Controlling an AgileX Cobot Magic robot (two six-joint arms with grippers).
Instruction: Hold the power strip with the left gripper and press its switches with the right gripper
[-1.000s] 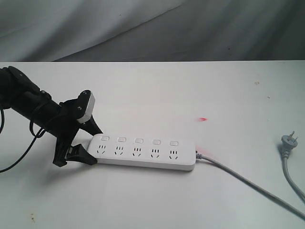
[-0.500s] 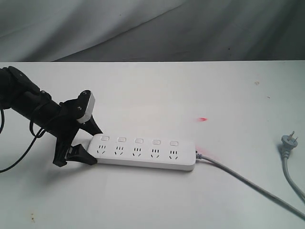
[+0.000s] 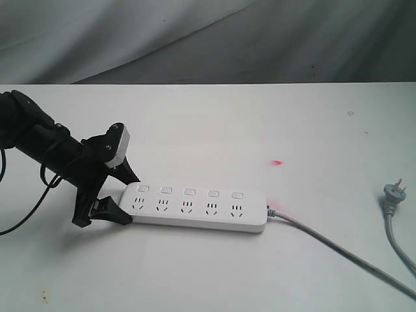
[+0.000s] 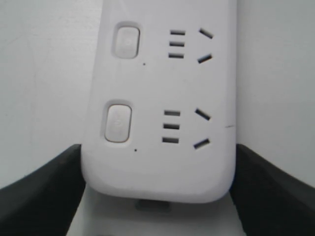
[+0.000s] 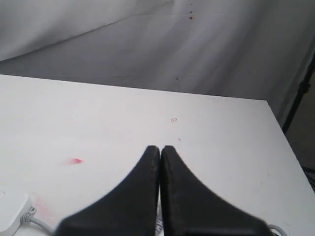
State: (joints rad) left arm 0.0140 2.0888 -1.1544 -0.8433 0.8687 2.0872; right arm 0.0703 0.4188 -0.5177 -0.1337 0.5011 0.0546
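— Item one: the left gripper?
— Clamping the power strip by its rounded end, one black finger pressing on each long side. The strip is lying flat, stretching away from the jaws.
— Switches?
— Five, running in a row outward from that grip.
— The right gripper?
— Hovering over the table, fingers pressed together, gripping nothing.

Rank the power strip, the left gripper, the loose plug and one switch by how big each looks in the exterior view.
1. power strip, the longest of the four
2. left gripper, shorter than the strip but bulkier
3. loose plug
4. switch, clearly the smallest
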